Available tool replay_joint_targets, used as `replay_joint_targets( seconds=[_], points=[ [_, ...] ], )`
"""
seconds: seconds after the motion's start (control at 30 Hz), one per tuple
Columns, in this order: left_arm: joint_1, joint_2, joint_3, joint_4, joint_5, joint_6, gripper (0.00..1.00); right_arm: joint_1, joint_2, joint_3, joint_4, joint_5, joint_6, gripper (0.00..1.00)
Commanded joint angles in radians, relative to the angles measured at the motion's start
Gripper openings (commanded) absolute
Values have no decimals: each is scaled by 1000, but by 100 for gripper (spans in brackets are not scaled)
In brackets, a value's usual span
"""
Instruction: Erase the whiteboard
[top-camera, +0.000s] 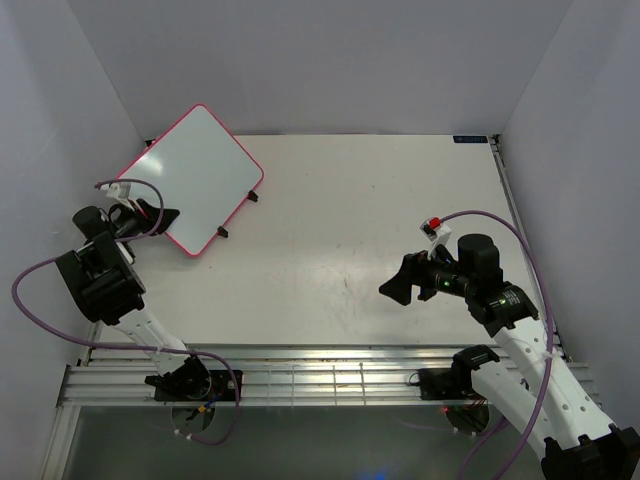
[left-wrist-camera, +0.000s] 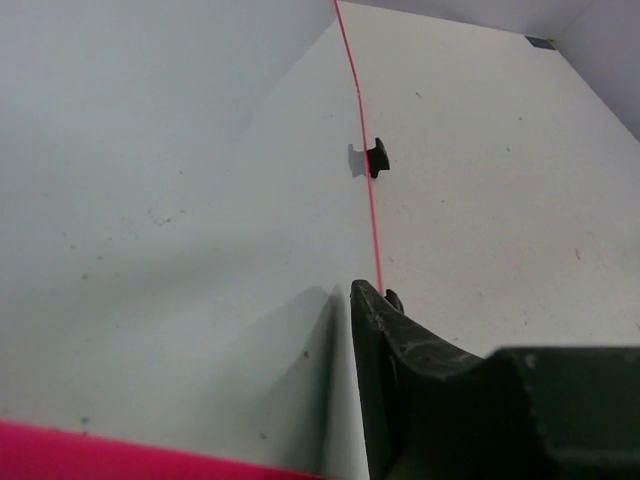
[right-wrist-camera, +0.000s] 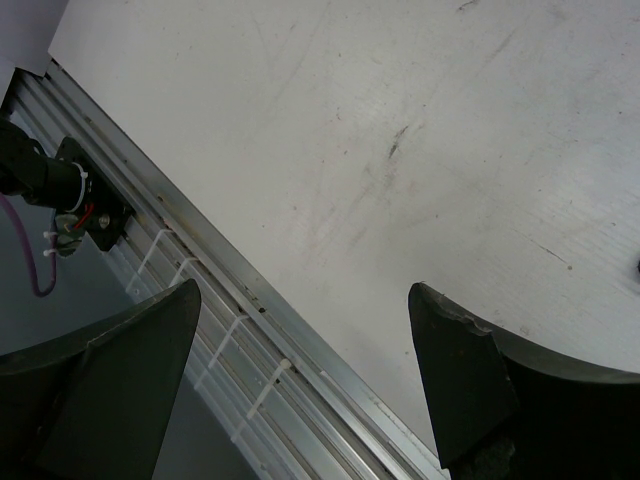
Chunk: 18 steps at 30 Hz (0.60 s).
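The whiteboard (top-camera: 195, 180) leans tilted at the far left of the table, glossy white with a pink-red rim and no writing on it. My left gripper (top-camera: 157, 215) straddles its near left edge. In the left wrist view the whiteboard (left-wrist-camera: 150, 200) fills the left side; one dark finger (left-wrist-camera: 385, 340) hovers just off its face, with a thin strip of white between it and its shadow. The other finger is hidden behind the board. My right gripper (top-camera: 395, 290) hangs open over the table at the right (right-wrist-camera: 300, 300), holding nothing.
Black stand clips (top-camera: 252, 196) (top-camera: 222, 233) hold the board's lower right edge, two clips (left-wrist-camera: 377, 157) showing in the left wrist view. An aluminium rail (top-camera: 320, 380) (right-wrist-camera: 250, 330) runs along the near table edge. Grey walls close in on the left, back and right.
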<state>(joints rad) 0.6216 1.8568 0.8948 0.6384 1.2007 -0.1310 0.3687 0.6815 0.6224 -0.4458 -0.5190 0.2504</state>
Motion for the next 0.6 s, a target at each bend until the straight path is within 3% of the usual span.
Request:
replay_joint_targets(
  seconds=[0.0, 0.07, 0.13, 0.23, 0.3, 0.57],
  points=[
    [3, 1, 9, 33, -13, 13, 56, 6, -13, -3, 25, -6, -14, 90],
    [3, 10, 19, 33, -10, -7, 57, 6, -11, -4, 27, -7, -17, 90],
    [1, 18, 32, 35, -3, -16, 73, 7, -13, -6, 30, -9, -16, 90],
    [1, 18, 29, 37, -3, -13, 81, 7, -10, -6, 30, -9, -16, 90],
    [1, 18, 27, 38, -4, -9, 98, 7, -8, -6, 33, -10, -16, 90],
    [-3, 15, 10, 40, -30, 1, 98, 7, -10, -9, 35, -13, -19, 90]
  ],
)
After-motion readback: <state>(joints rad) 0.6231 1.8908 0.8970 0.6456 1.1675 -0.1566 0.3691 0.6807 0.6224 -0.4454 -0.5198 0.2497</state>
